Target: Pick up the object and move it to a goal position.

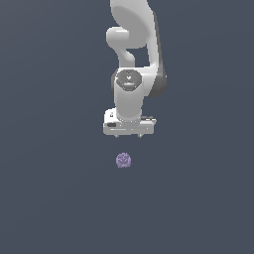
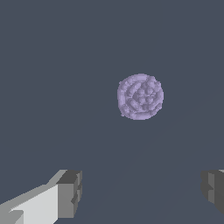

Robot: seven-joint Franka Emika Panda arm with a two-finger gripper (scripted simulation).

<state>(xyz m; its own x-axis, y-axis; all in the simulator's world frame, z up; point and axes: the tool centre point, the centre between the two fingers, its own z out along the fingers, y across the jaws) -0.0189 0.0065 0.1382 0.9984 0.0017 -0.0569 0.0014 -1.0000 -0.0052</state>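
Roughly round ball (image 1: 123, 160), no clear long axis; gripper (image 1: 128, 135) spread, apart.

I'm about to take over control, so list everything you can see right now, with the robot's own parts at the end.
ball: one, pale purple with a bumpy surface, lying on the ground below the gripper and apart from it; in the wrist view it sits beyond the fingertips, not between them.
ground: one, plain dark grey-blue, filling the whole background of both views.
arm: one, white with dark grey joints, coming down from the top of the exterior view.
gripper: one, white with grey fingers, pointing down above the ball, fingers wide apart and holding nothing.
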